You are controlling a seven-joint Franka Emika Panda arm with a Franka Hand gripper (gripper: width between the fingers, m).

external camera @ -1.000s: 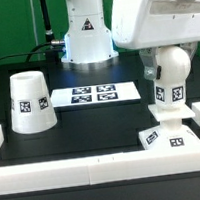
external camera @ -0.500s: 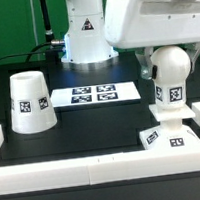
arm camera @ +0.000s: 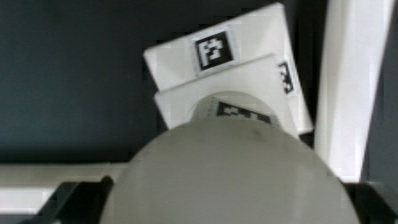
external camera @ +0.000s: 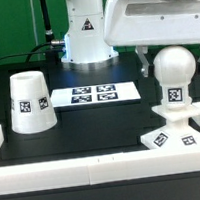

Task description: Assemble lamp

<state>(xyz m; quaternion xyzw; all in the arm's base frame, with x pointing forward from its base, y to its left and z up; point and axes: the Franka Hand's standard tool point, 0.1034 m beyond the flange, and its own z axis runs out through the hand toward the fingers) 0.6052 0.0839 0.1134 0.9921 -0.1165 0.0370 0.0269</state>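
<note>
The gripper point(external camera: 174, 64) of the Franka arm had closed on the round head of the lamp's bulb point(external camera: 174, 79). One dark finger point(external camera: 144, 63) was pressed to its side toward the exterior view's left, and the other showed at the opposite side. The bulb was upright, head up and cylindrical neck down, with a square tag on the neck facing the camera.

Just below the neck's foot lay the flat square base point(external camera: 173, 137), near the table's front corner on the exterior view's right, with tags on its top face. Whether the neck's foot touched the base or hung just clear of it could not be told from either view.

From the wrist camera, the pale dome of the bulb point(arm camera: 222, 170) filled the foreground, and dark finger parts point(arm camera: 75, 200) sat against its flanks. The tagged base point(arm camera: 210, 55) lay beyond it on the black surface.

Well apart, on the exterior view's left, the tapered shade point(external camera: 30, 101) stood on the black table point(external camera: 91, 124), wide mouth down and its tag toward the camera. The marker board point(external camera: 95, 93) lay flat on the table between the shade and the bulb, farther back. A white rail point(external camera: 96, 169) ran along the table's front edge.
</note>
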